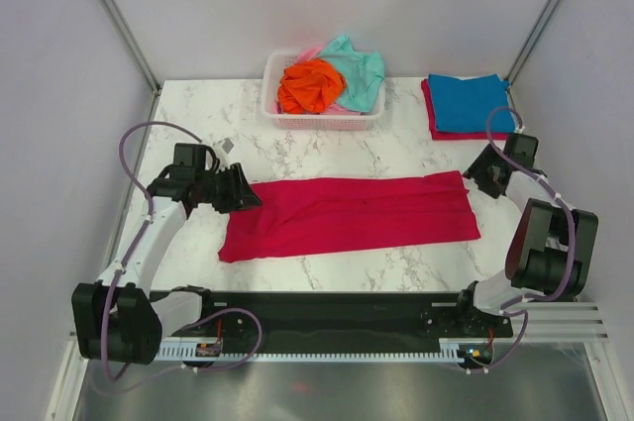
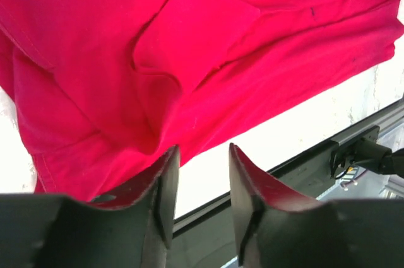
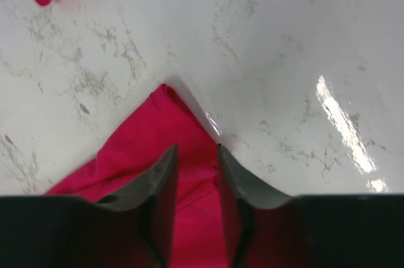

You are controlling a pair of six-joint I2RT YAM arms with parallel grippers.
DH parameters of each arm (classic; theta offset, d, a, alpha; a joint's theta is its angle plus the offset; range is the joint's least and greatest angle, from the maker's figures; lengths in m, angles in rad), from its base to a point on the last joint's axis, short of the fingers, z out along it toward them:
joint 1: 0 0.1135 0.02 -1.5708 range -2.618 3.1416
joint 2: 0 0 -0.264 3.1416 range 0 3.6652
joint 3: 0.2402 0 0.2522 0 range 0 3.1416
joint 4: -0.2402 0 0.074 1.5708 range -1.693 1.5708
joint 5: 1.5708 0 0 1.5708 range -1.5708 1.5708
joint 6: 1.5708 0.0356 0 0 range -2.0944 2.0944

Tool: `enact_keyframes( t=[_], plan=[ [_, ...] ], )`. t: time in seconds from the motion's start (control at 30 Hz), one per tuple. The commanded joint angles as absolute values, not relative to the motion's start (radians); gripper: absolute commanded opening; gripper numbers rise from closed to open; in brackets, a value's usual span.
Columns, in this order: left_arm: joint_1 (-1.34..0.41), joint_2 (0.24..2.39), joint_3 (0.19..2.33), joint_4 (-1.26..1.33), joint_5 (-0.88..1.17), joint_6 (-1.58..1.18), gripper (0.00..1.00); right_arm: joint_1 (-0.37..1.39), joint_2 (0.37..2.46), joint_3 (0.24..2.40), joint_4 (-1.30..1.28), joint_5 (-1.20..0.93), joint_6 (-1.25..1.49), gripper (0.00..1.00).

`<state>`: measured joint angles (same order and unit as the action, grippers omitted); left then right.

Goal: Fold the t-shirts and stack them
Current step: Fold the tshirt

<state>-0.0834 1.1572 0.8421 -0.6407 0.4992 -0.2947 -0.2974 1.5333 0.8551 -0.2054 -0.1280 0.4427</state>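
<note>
**Fig. 1. Both of my arms at the ends of the folded shirt.**

(a) Left arm. I reach forward and inward from my base at the near left corner, elbow bent. My left gripper (image 1: 248,198) is angled down over the left end of the crimson t-shirt (image 1: 357,213). The left wrist view shows my fingers (image 2: 165,180) parted, with a clear gap between them. Bare table (image 1: 297,149) shows through that gap, and nothing is clamped. One fingertip overlaps the shirt's near edge (image 2: 189,60); I cannot tell whether it touches.

(b) Right arm. I fold up from the near right corner and point my right gripper (image 1: 475,179) down at the shirt's far right corner. In the right wrist view my fingers (image 3: 161,173) stand a narrow slot apart, with red cloth (image 3: 158,135) visible below the slot. The corner's tip lies just beyond my fingertips, flat on the marble.

(c) Task items. The crimson shirt lies as a long band across the table's middle, between my two grippers. A blue t-shirt (image 1: 466,102) rests on a red one (image 1: 433,122) at the far right. Orange (image 1: 309,87), mint-teal (image 1: 359,72) and pink (image 1: 309,52) shirts are heaped in the white basket (image 1: 322,125) at the far centre.
</note>
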Motion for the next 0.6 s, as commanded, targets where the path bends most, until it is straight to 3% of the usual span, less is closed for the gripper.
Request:
enact_keyframes(
  t=[0.0,0.13,0.3,0.57],
  plan=[
    [-0.087,1.083,0.871,-0.686,0.500,-0.356,0.48,-0.346,1.493,0.841,-0.209,-0.094,0.465,0.71],
    [-0.087,1.057,0.910,-0.712,0.450,-0.370,0.52,-0.359,1.462,0.865,-0.236,-0.106,0.466,0.84],
    [-0.089,1.038,0.813,-0.585,0.426,-0.491,0.52,-0.319,1.355,0.854,-0.233,-0.159,0.477,0.83],
    [-0.110,1.218,0.698,-0.419,0.238,-0.715,0.53,-0.008,1.359,0.812,-0.250,-0.060,0.480,0.83]
  ],
)
